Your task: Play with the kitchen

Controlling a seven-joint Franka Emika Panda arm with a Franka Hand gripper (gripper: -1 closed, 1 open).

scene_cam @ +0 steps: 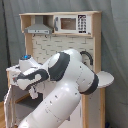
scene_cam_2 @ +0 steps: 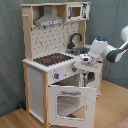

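Observation:
The kitchen (scene_cam_2: 37, 75) is a toy one of white panels and light wood, with a pegboard back (scene_cam_2: 52, 37), a black faucet (scene_cam_2: 74, 39), a red-ringed hob (scene_cam_2: 52, 59) and a hood (scene_cam_2: 48, 18). Its windowed oven door (scene_cam_2: 70, 102) hangs open toward the front. In the second exterior view my gripper (scene_cam_2: 85, 60) hovers at the counter's front edge beside the sink (scene_cam_2: 81, 51), pointing down. In the first exterior view the white arm covers much of the kitchen's lower half, and the gripper (scene_cam: 33, 91) sits low at the first exterior view's left.
A grey curtain (scene_cam_2: 10, 50) hangs behind the kitchen. A toy microwave (scene_cam: 70, 23) sits in the top shelf. A round side shelf (scene_cam: 107, 80) juts out at the first exterior view's right. The floor (scene_cam_2: 110, 112) is wooden.

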